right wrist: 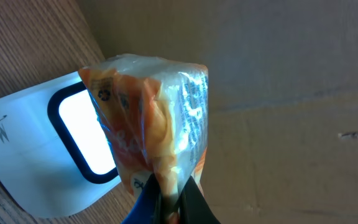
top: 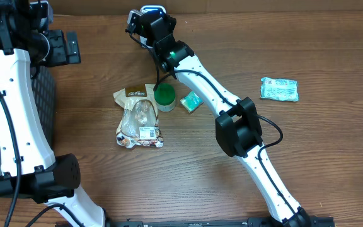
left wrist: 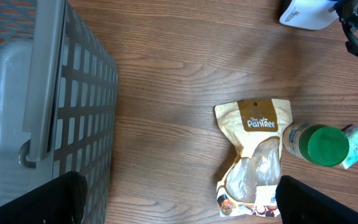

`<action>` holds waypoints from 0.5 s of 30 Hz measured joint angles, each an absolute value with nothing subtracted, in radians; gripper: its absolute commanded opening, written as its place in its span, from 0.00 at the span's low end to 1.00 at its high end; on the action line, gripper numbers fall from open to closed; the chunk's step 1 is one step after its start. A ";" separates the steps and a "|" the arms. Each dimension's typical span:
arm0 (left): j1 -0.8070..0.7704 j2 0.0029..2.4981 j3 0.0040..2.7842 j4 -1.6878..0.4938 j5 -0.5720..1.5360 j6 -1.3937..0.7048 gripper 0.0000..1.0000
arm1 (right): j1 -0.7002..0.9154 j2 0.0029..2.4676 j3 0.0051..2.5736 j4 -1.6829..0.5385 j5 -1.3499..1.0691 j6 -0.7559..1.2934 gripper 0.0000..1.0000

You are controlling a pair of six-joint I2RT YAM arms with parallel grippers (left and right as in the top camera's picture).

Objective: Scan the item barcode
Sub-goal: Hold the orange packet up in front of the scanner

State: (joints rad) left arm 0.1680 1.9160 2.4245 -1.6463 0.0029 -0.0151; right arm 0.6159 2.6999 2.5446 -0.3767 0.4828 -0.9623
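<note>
Tightly pinched, orange packet [right wrist: 148, 112] juts from right gripper [right wrist: 169, 200].

Even, diffuse light is cast on the table [top: 320, 164]; only soft shadows are seen. The scanner window [right wrist: 86, 134] is overexposed; glare is shown on the blurred packet [right wrist: 148, 118].
</note>
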 measured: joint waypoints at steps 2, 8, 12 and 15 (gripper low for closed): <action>0.168 1.916 2.424 -1.646 0.003 -0.015 0.99 | 0.616 2.700 2.545 -0.368 0.480 -0.966 0.04; 0.168 1.916 2.424 -1.646 0.003 -0.015 1.00 | 0.616 2.700 2.545 -0.352 0.487 -0.921 0.04; 0.168 1.916 2.424 -1.646 0.002 -0.015 1.00 | 0.616 2.699 2.545 -0.357 0.487 -0.789 0.04; 0.168 1.916 2.424 -1.646 0.002 -0.015 1.00 | 0.615 2.683 2.544 -0.417 0.485 -0.672 0.04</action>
